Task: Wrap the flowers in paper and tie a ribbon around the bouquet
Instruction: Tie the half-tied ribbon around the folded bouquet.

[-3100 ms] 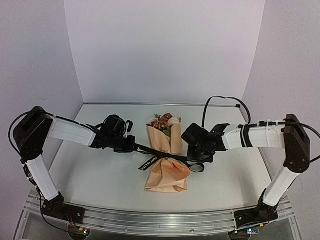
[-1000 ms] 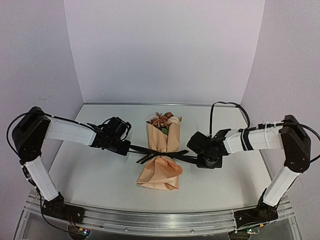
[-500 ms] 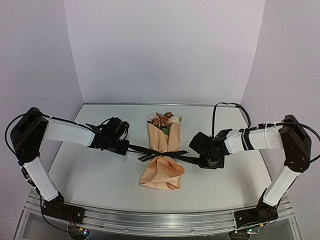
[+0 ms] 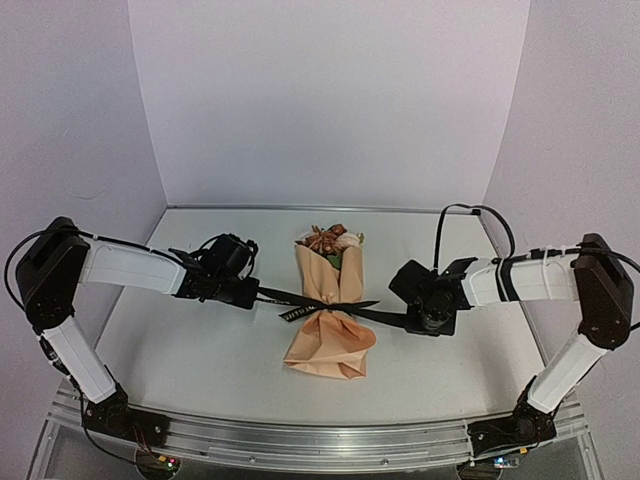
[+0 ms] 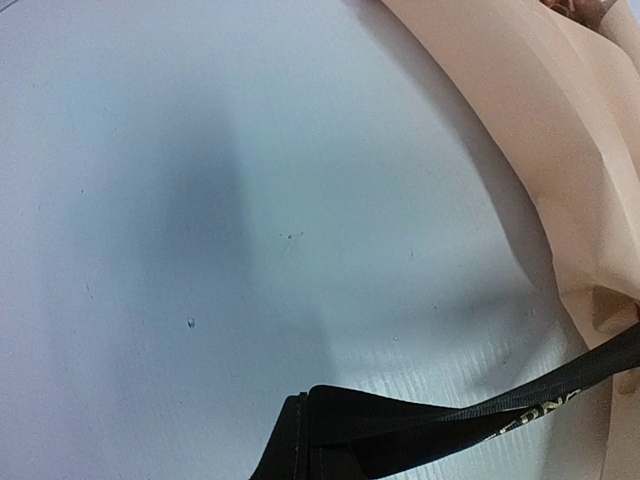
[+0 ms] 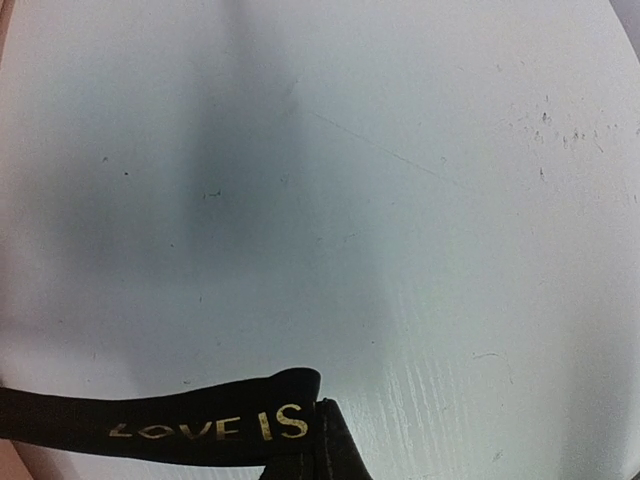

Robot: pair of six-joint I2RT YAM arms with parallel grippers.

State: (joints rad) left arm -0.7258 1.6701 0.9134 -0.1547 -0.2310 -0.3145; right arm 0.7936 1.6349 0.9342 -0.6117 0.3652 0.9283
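Observation:
The bouquet [image 4: 330,310] lies on the table's middle, a tan-peach paper [image 5: 530,130] cone with the flowers [image 4: 328,240] showing at its far end. A black ribbon [image 4: 320,305] crosses its waist and pinches it, stretched taut to both sides. My left gripper [image 4: 252,294] is shut on the ribbon's left tail [image 5: 440,420], left of the bouquet. My right gripper [image 4: 418,318] is shut on the right tail [image 6: 180,425], which carries gold lettering. A short loose ribbon end [image 4: 292,314] lies by the paper.
White walls close the table [image 4: 200,350] at the back and sides. A black cable [image 4: 470,225] loops above the right arm. The metal rail [image 4: 320,440] runs along the near edge.
Both grippers have drawn outward, pulling the ribbon tighter round the paper. The bouquet has shifted a little and its waist is more cinched.

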